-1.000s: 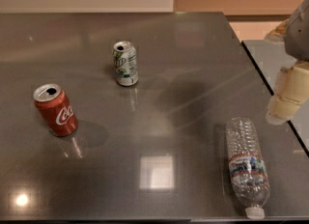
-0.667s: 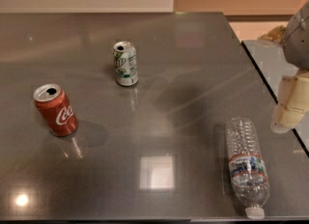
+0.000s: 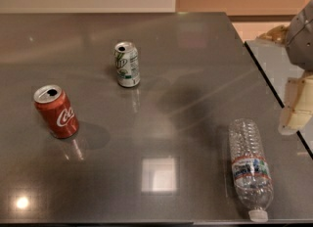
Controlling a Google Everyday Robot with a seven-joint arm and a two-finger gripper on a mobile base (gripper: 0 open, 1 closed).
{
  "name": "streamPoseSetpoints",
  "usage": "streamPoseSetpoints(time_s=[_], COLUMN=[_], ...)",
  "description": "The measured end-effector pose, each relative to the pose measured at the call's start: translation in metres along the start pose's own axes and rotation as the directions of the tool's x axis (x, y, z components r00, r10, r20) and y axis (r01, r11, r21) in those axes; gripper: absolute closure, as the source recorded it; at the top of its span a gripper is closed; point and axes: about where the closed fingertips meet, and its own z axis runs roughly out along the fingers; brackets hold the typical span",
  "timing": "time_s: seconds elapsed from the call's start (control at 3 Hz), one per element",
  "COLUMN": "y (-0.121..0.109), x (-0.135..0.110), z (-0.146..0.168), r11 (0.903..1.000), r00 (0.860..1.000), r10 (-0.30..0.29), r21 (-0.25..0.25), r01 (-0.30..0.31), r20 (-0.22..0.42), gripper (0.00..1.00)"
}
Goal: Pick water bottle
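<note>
The water bottle (image 3: 250, 166) lies on its side on the dark glossy table (image 3: 161, 99), near the front right corner. It is clear and ribbed, with a red, white and blue label band, and its white cap points toward the front edge. My gripper (image 3: 295, 107) is at the right edge of the camera view, cream-coloured and partly cut off. It hangs above the table's right edge, to the right of the bottle and a little behind it, apart from it.
A red cola can (image 3: 55, 111) stands upright at the left. A white-and-green soda can (image 3: 127, 64) stands upright behind the middle. A second grey surface (image 3: 276, 67) adjoins the table's right edge, under my arm.
My gripper has turned slightly, almost in place. The bottle and both cans have not moved.
</note>
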Motion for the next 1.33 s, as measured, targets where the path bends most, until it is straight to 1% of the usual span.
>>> streamPoseSetpoints(time_s=[0.33, 0.67, 1.0, 1.33], y=[0.007, 0.024, 0.043, 0.061], x=[-0.004, -0.007, -0.007, -0.003], z=[0.000, 0.001, 0.008, 0.020], r11=[0.9982, 0.9848, 0.9438, 0.8671], r00=[0.998, 0.985, 0.945, 0.873], r10=[-0.061, -0.172, -0.325, -0.485], r21=[-0.002, -0.020, -0.053, -0.099], r01=[0.061, 0.172, 0.326, 0.488], r20=[0.003, 0.022, 0.035, 0.060], gripper=[0.00, 0.00, 0.00, 0.00])
